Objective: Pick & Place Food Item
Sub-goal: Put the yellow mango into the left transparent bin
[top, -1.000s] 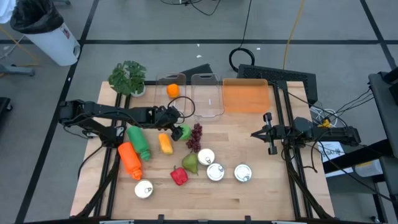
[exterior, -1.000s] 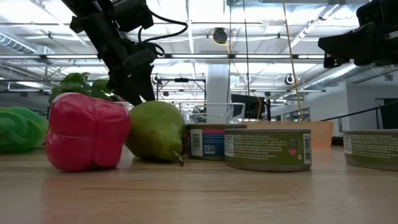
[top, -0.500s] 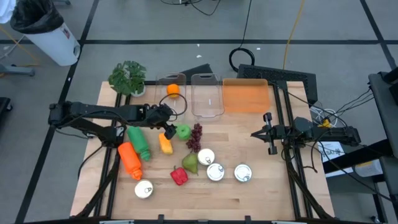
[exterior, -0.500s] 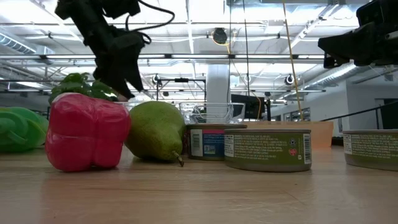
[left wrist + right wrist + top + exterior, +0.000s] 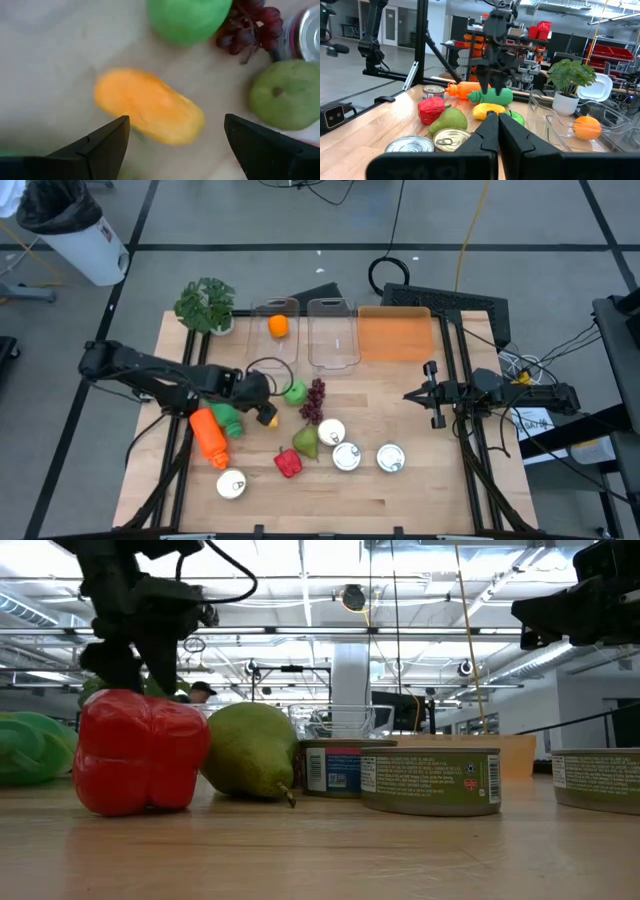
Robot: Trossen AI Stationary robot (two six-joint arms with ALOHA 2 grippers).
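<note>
A yellow-orange oblong fruit [image 5: 150,105] lies on the wooden table [image 5: 400,500], left of centre. My left gripper [image 5: 260,408] hangs just above it, pointing steeply down. It is open, with a finger on either side of the fruit [image 5: 268,418] and clear of it. Close by lie a green apple [image 5: 294,392], dark grapes [image 5: 315,400] and a pear [image 5: 306,442]. An orange [image 5: 278,326] sits in a clear container [image 5: 272,308] at the back. My right gripper [image 5: 432,395] waits shut at the table's right, level above the table.
A green bottle [image 5: 228,418] and an orange bottle [image 5: 208,437] lie left of the fruit. A red pepper [image 5: 287,464] and several cans [image 5: 346,457] stand toward the near edge. At the back are a second clear container [image 5: 333,335], an orange tray [image 5: 395,335] and a potted plant [image 5: 205,303].
My left gripper has gone from beside the green apple toward the table's left and near edge, coming over the yellow-orange fruit. It has rolled about its own axis and stayed open. The apple and the fruit have kept their places.
</note>
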